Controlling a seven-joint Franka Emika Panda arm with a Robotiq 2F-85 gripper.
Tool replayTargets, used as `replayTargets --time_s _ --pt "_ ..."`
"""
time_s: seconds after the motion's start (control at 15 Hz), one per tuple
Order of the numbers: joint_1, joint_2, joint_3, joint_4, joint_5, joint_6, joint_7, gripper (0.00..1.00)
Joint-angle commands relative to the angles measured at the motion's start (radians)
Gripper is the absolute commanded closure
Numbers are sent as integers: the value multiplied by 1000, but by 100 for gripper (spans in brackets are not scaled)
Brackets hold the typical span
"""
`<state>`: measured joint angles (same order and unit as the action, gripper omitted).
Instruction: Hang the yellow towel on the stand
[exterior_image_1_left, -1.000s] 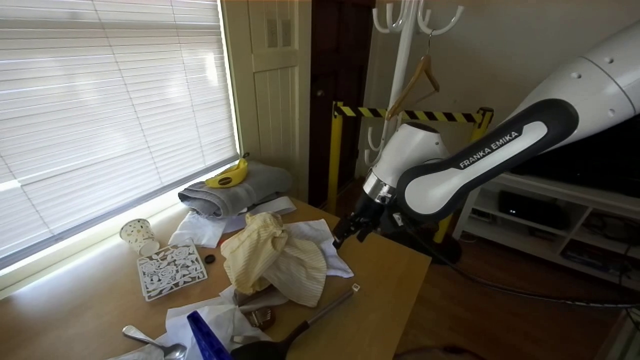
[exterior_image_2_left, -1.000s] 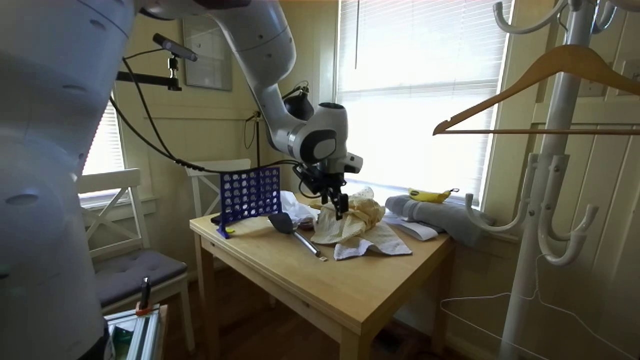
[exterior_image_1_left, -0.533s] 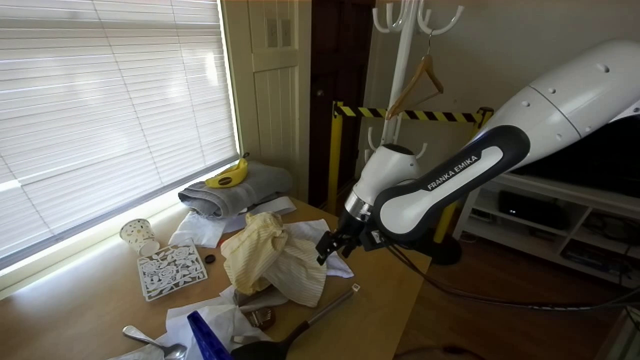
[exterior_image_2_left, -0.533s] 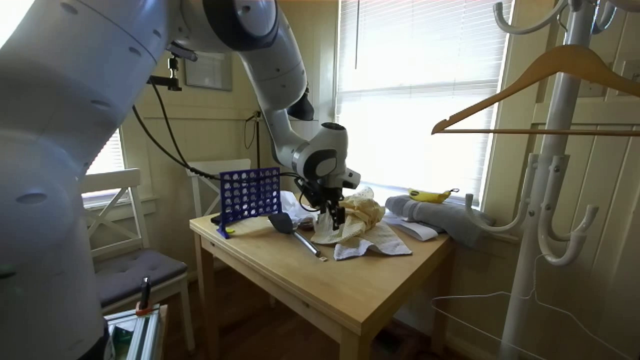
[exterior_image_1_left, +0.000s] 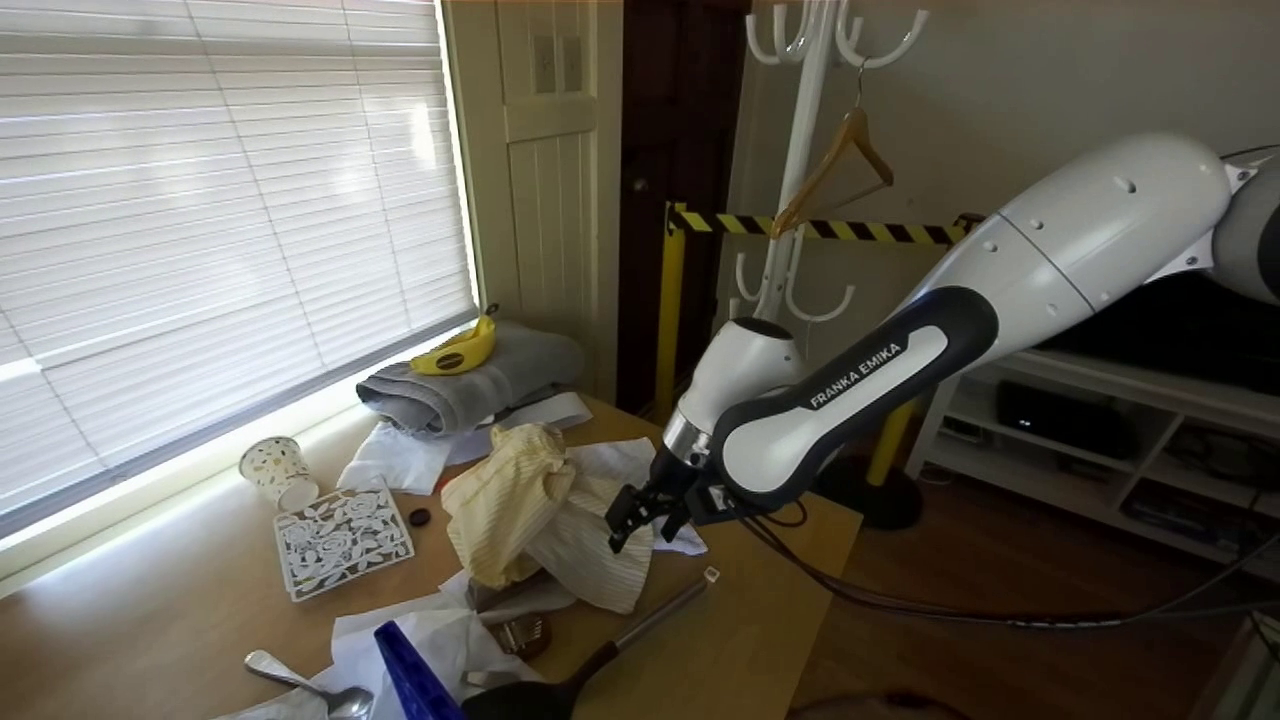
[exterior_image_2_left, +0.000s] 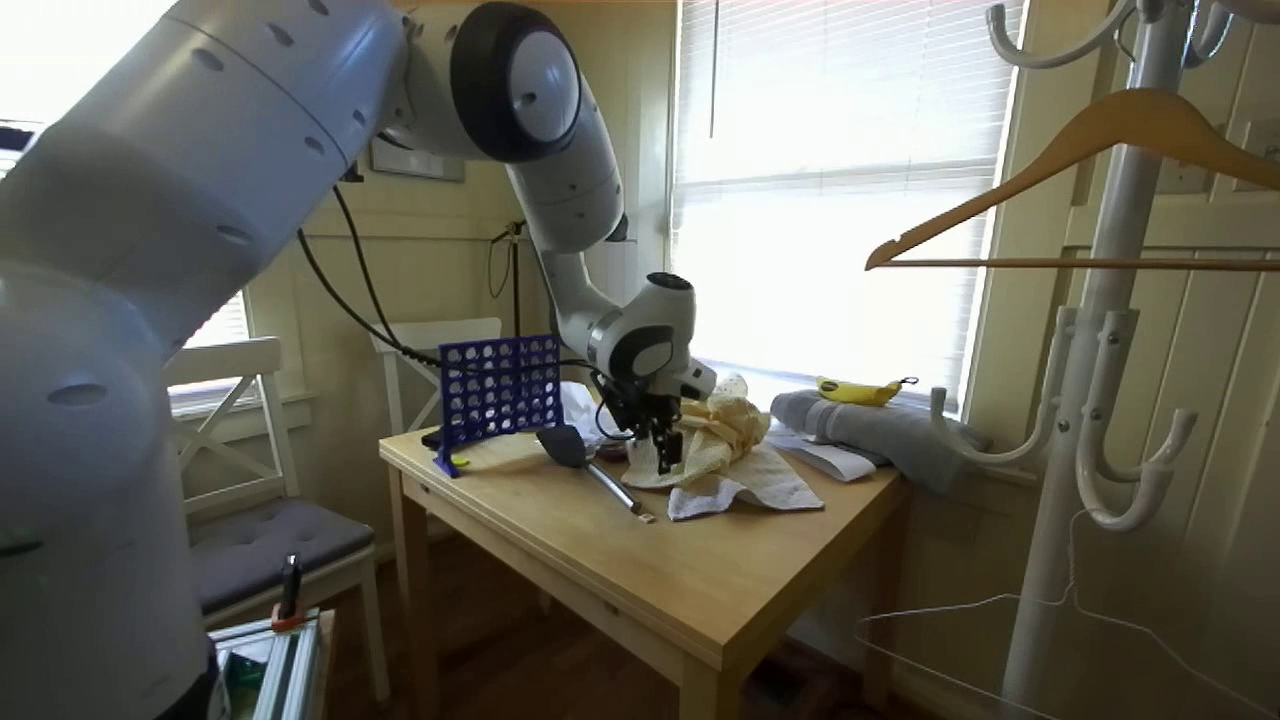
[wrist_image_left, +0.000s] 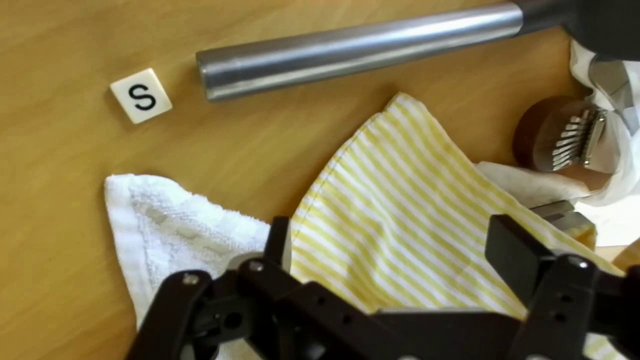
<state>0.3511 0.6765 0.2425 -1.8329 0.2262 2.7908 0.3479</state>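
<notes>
The yellow towel (exterior_image_1_left: 510, 505), striped yellow and white, lies crumpled on the table in both exterior views, partly over a white cloth. In the wrist view a flat corner of the towel (wrist_image_left: 400, 200) spreads below my gripper (wrist_image_left: 390, 227). The jaws stand wide apart with nothing gripped between them. In an exterior view the gripper (exterior_image_2_left: 667, 462) points down at the towel's near side; whether it touches the cloth I cannot tell. The stand (exterior_image_1_left: 803, 140), a white pole with curved hooks, rises beyond the table. From one of its upper hooks hangs a wooden hanger (exterior_image_2_left: 1130, 125).
A spatula (wrist_image_left: 360, 50) and a letter tile (wrist_image_left: 141, 96) lie beside the towel. The white cloth (wrist_image_left: 190, 230) is at its other side. A rolled grey towel (exterior_image_2_left: 860, 425) with a banana pouch (exterior_image_2_left: 858, 391) and a blue grid game (exterior_image_2_left: 500, 390) also occupy the table (exterior_image_2_left: 640, 570).
My gripper has come down and across toward the towel's near corner, with the arm stretching lower behind it. The jaws have stayed open, and the towel lies where it was.
</notes>
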Motion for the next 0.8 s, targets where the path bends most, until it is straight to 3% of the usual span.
replayTargets --time_s 0.0,0.53,0.73 --pt "-3 62 15 60 43 0 6 0" --pt "3 83 -3 66 36 -5 1 0" --pt "28 93 -42 76 20 11 27 0"
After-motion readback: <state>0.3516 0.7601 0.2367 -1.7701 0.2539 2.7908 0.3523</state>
